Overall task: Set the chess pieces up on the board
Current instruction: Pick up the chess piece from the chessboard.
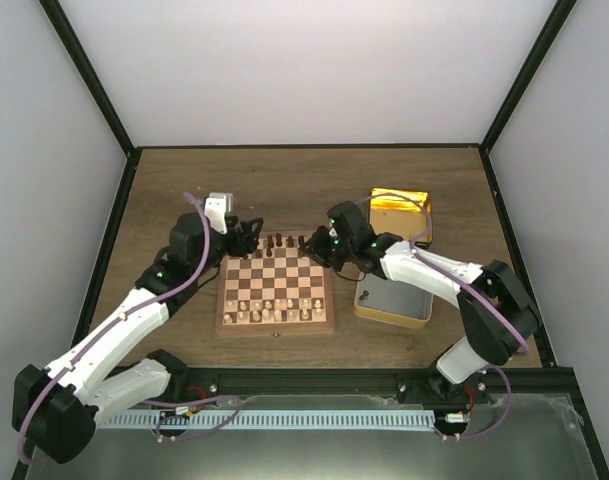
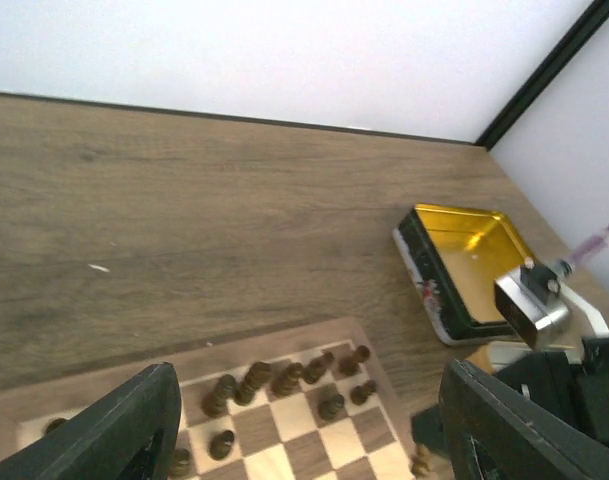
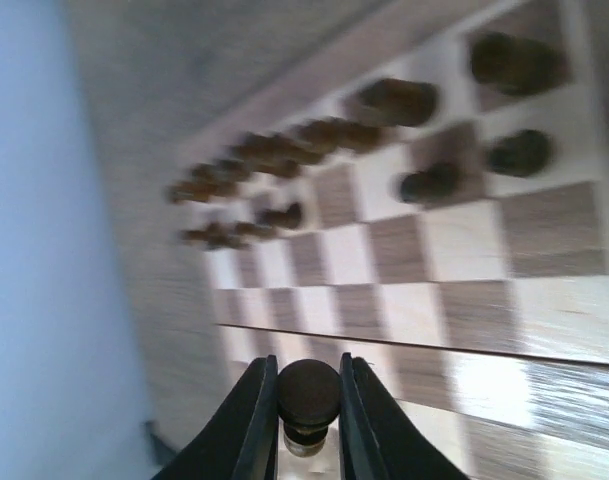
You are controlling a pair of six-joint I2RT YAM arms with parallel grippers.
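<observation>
The board (image 1: 275,296) lies between my two arms. Dark chess pieces (image 1: 280,243) stand along its far rows. In the right wrist view my right gripper (image 3: 308,396) is shut on a dark chess piece (image 3: 308,386), pinching its round head above the board, near its edge. Seen from above, that gripper (image 1: 318,252) is at the far right corner of the board. My left gripper (image 1: 246,238) hovers over the far left corner. It (image 2: 309,400) is open, with nothing between its fingers (image 2: 134,425) and dark pieces (image 2: 284,380) below.
Pale cream chessmen (image 1: 269,311) fill the board's near rows. A gold tin lid (image 1: 402,214) lies at the back right, and its tray (image 1: 394,306) sits right of the board. The left wrist view also shows the tin (image 2: 464,262) and the right arm's camera (image 2: 529,305).
</observation>
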